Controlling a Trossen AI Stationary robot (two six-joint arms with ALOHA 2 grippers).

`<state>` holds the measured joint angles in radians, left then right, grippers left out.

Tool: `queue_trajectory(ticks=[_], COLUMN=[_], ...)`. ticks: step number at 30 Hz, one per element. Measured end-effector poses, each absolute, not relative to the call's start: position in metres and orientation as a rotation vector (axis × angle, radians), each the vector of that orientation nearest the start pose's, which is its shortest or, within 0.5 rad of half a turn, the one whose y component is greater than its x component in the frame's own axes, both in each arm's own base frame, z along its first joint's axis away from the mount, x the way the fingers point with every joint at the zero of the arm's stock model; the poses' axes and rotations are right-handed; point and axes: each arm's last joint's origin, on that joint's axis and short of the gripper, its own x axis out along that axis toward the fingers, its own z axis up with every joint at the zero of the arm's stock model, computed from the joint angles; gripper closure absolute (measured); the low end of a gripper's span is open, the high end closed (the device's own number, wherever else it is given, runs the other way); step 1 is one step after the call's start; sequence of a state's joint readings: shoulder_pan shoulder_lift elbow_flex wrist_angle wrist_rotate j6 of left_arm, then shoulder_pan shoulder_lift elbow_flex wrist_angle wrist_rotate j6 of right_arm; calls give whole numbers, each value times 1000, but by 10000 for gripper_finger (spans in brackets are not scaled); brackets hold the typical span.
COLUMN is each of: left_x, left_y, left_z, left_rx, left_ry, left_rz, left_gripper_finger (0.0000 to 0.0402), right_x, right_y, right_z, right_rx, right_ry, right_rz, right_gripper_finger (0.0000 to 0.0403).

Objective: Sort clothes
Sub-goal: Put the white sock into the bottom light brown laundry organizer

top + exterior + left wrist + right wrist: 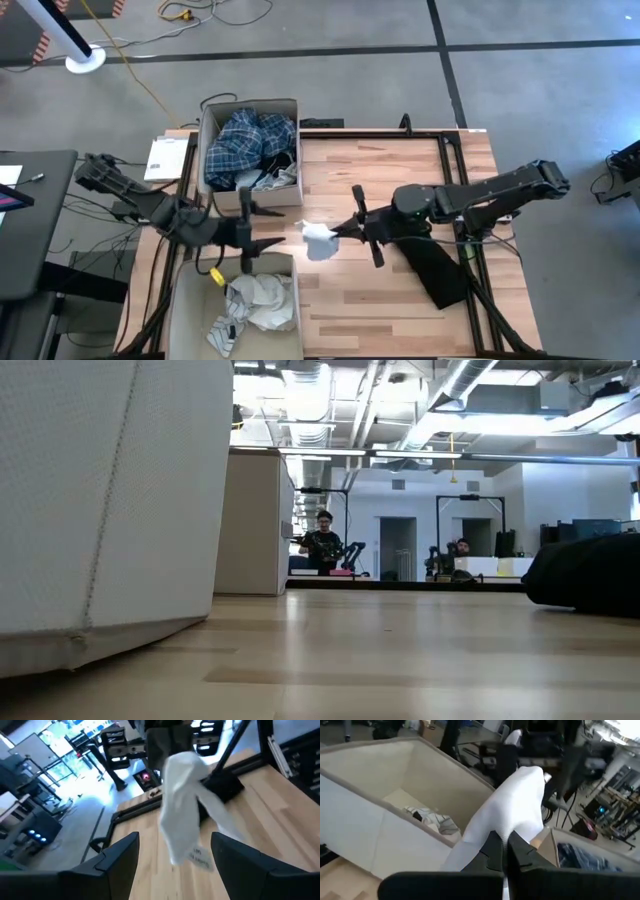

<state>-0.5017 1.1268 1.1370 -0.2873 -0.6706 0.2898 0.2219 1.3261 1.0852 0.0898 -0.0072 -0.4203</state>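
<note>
**A:** Where does your right gripper (pixel 340 234) stand?

**B:** You have it over the bare wood of the table (pixel 400 300), just beside the near box (pixel 180 300), on that box's open-table side. Its fingers (pixel 492 851) are pinched tight on a white garment (pixel 319 241), which hangs from them off the tabletop. In the right wrist view the cloth (pixel 507 817) drapes up and over the fingertips, with the near box behind it.

**A:** And your left gripper?

**B:** Your left gripper (pixel 246 222) sits at the gap between the near box and the far box (pixel 210 115), level with the near box's far rim. Its fingers (pixel 117 857) are partly open with nothing between them, facing the white garment (pixel 187 805), which is near but apart from them.

**A:** What lies in the near box?

**B:** You can see crumpled white and grey clothes (pixel 255 300) inside it. The far box holds a blue plaid garment (pixel 245 140) on top of lighter pieces.

**A:** Anything else by the near box?

**B:** A black garment (pixel 438 272) lies flat on the table, well apart from it, beyond your right gripper.
</note>
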Motion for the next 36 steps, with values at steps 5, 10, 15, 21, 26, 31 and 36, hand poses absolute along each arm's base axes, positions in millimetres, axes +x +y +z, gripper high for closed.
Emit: queue_trajectory(ticks=[5,10,15,21,26,31,36], left_x=[232,249,268,279,280,280,280], left_y=[-88,-82,-80,-80,-79,-79,-74], left_z=[382,377,368,368,375,374,369], left_rx=[395,378,346,347,375,409,423], left_ry=[203,192,179,117,50,60,107], left_rz=[42,-12,-116,-112,-98,-96,-89], left_gripper_finger=[154,133,121,126,164,244,336], right_x=[296,296,296,296,297,297,297], right_y=[73,73,74,73,69,67,67], right_z=[350,350,350,350,347,346,346], right_rx=[-460,-457,-456,-450,-416,-404,-396], right_ry=[75,68,67,75,113,127,125], right_rz=[276,293,297,297,286,273,273], right_gripper_finger=[396,396,397,396,393,393,392])
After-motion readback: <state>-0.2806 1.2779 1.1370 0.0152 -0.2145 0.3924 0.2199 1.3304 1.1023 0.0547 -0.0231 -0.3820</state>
